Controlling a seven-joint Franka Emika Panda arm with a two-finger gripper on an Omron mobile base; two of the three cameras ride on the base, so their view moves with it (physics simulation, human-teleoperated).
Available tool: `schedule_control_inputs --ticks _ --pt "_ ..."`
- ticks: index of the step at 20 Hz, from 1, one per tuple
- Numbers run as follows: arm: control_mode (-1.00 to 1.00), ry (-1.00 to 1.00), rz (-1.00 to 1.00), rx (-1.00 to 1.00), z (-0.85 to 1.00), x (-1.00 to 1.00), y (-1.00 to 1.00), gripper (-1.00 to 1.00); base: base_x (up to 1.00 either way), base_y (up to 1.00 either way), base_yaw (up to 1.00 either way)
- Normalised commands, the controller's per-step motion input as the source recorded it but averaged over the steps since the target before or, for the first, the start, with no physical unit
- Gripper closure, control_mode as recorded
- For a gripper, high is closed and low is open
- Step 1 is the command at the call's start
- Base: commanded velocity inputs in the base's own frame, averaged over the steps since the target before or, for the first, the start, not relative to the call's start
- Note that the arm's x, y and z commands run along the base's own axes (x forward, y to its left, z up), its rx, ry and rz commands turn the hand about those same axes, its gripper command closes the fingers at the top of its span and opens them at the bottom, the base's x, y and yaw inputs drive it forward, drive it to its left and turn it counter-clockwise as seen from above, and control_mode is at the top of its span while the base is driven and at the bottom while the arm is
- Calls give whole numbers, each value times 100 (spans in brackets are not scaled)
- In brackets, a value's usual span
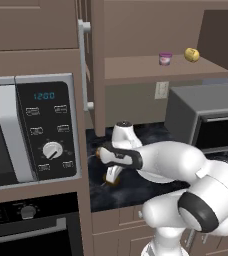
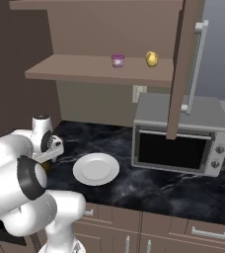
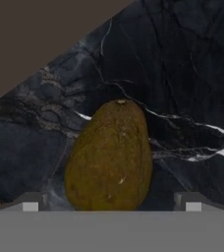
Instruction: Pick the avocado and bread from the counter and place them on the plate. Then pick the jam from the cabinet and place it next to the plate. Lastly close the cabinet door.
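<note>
Jaws (image 3: 111, 202) spread wide, gripping nothing, poised low over the black marble table (image 3: 182, 74) with the avocado (image 3: 110, 157) lying directly between the two fingertips (image 3: 30, 202); whether the tips touch it cannot be told. Avocado resting on its side, stem end pointing away from the jaws, olive-brown skin lightly speckled. Sliver of orange-brown at the far left edge of the hand view, just beside the left fingertip, possibly the bread, too little visible to say. From the right base view, jaws down at the table's left end, largely hidden behind the white arm. Plate (image 2: 95, 169) lying bare on the table near the jaws, toward the toaster oven (image 2: 181, 136), which stands farther off on that same side. Well above the jaws, cabinet (image 2: 99, 29) open, with the jam (image 2: 118, 60), a pink jar with a purple lid, upright on the inner shelf (image 2: 75, 69) and a yellow round fruit (image 2: 152, 59) near it, apart from it. Cabinet door (image 2: 183, 69) swung open, edge-on over the toaster oven, silver bar handle (image 2: 197, 64) facing outward. In the left base view, microwave (image 1: 33, 130) close beside the jaws on the side away from the plate, clock display lit.
</note>
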Motion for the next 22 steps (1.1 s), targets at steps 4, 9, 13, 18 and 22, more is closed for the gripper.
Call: schedule_control_inputs --ticks 4,9,13,18,22 --pt "-100 1 2 0 -23 0 5 -100 0 0 0" --pt "-100 0 2 1 -25 0 8 -100 0 0 0" --pt "-100 0 2 0 -26 0 1 100 0 0 0" --pt "-100 0 0 0 -1 0 0 100 0 0 0" --pt "-100 -1 1 0 31 0 -3 100 0 0 0"
